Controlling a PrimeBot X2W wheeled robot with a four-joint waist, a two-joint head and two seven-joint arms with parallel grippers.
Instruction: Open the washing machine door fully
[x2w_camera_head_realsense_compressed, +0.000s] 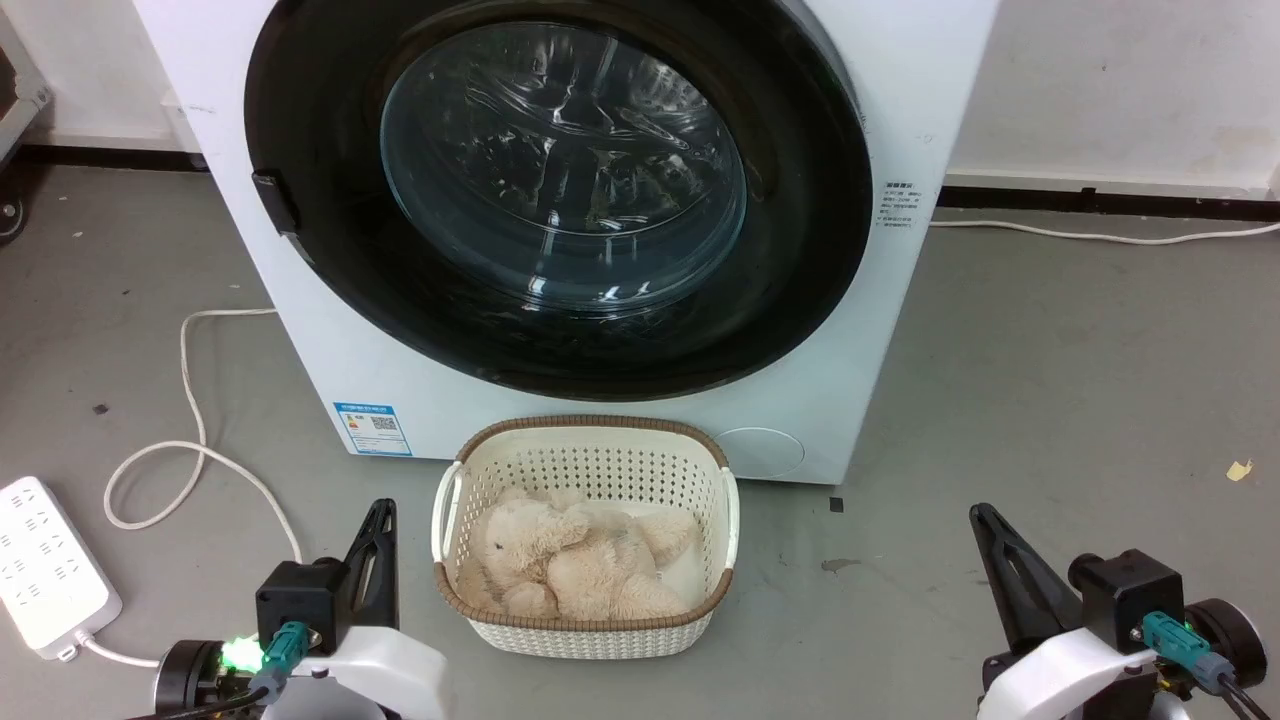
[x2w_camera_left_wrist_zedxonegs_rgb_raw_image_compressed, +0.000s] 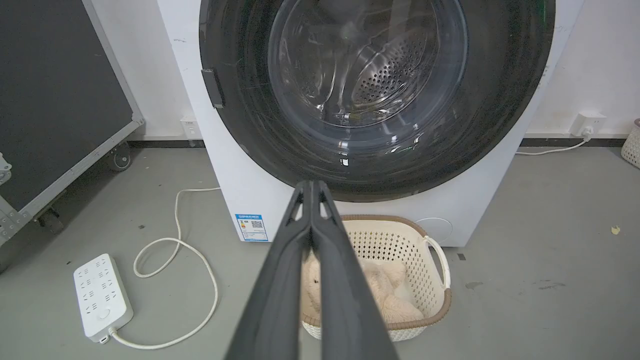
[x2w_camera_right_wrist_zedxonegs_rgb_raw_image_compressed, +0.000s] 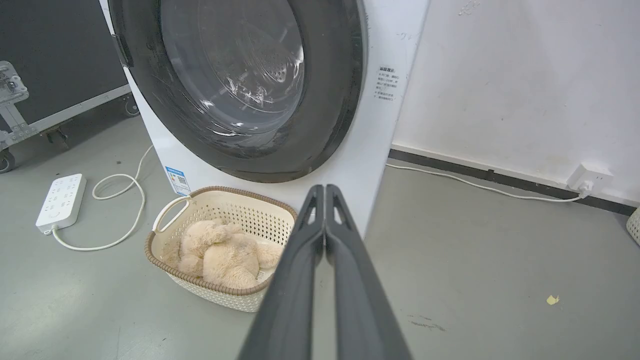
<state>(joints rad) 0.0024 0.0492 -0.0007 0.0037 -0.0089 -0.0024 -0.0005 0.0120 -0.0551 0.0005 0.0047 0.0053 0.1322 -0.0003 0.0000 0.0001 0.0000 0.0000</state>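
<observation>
The washing machine door is a big glossy black ring with a bulging glass window, lying flat against the white machine front, with a dark handle tab on its left edge. My left gripper hangs low at the lower left, shut with nothing between its fingers. My right gripper sits low at the lower right, also shut and holding nothing. Both are well short of the door.
A white perforated basket holding a beige plush toy stands on the grey floor right before the machine. A white power strip and looping cable lie at the left. A dark wheeled case stands farther left.
</observation>
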